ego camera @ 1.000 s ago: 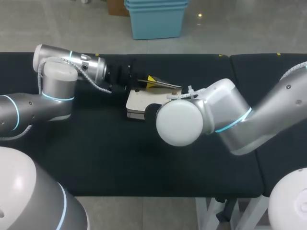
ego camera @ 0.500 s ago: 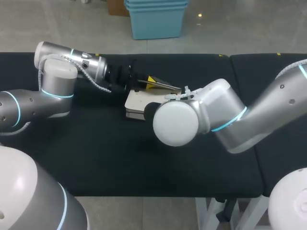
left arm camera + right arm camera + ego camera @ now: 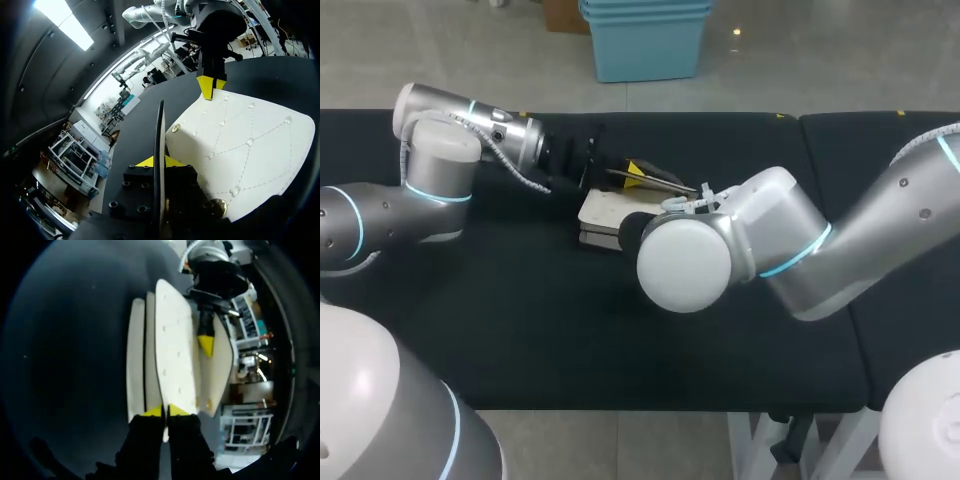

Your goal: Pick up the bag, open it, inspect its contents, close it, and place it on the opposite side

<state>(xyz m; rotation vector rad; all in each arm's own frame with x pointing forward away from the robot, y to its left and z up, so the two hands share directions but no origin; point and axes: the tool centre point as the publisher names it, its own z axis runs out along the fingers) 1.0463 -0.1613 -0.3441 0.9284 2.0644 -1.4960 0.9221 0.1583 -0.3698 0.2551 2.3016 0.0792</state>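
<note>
Bag (image 3: pixel 602 215), one unit, cream with quilted stitching, lies on the black table (image 3: pixel 520 330) near the far middle, between the two arms. Its flap (image 3: pixel 655 180) is raised off the body. The left tool (image 3: pixel 159 161) is clamped on the bag at that flap, which the left wrist view shows edge-on between the yellow tips. The right tool (image 3: pixel 165 411) is clamped on the bag at the near edge of a cream panel, tips close together with the panel between them. The head view hides this grip behind the right wrist. Judged from its look, the bag is light. The panels appear flat and fairly stiff and hold their shape, while the flap is thin and will hinge freely at its fold. The quilted surface is smooth and probably somewhat slippery, so thin edges are the better places to grip than the broad faces. The flap's free edge suits opening and closing. A body panel edge on the opposite side suits steadying and carrying. Layered panels sit close together in the right wrist view, so a grip may catch more than one layer. Count: one bag, one flap, two round metal fittings (image 3: pixel 176 128) on the panel beside the left tool, two tools, one table.
</note>
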